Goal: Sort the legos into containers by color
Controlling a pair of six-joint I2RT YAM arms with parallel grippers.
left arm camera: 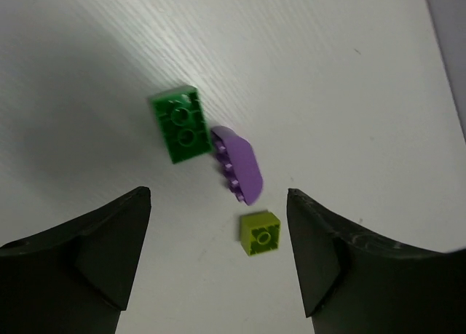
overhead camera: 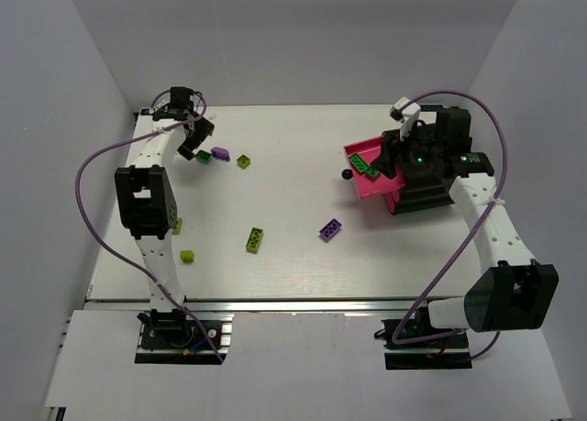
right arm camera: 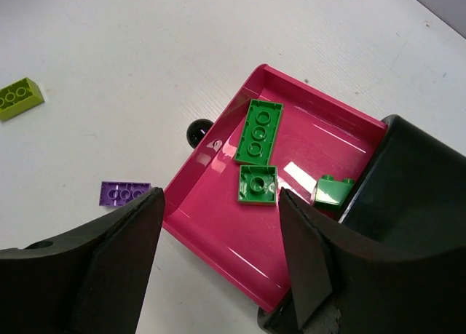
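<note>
My left gripper (overhead camera: 194, 148) is open and empty at the far left, above a dark green brick (left arm camera: 180, 124), a purple brick (left arm camera: 240, 164) lying on its side, and a small lime-green square brick (left arm camera: 260, 233). The lime brick lies between the open fingers (left arm camera: 218, 203), nearer the right one. My right gripper (overhead camera: 396, 153) is open and empty over a pulled-out magenta-pink drawer (right arm camera: 218, 232). The drawer holds three dark green bricks: an oblong (right arm camera: 258, 132), a square (right arm camera: 258, 184) and a sloped one (right arm camera: 333, 192) by the black cabinet (right arm camera: 419, 196).
Loose on the table are a lime oblong brick (overhead camera: 256, 239), a purple brick (overhead camera: 331, 228), and two small lime bricks (overhead camera: 187, 256) (overhead camera: 177, 225) by the left arm. The drawer's black knob (right arm camera: 198, 132) points left. White walls enclose the table.
</note>
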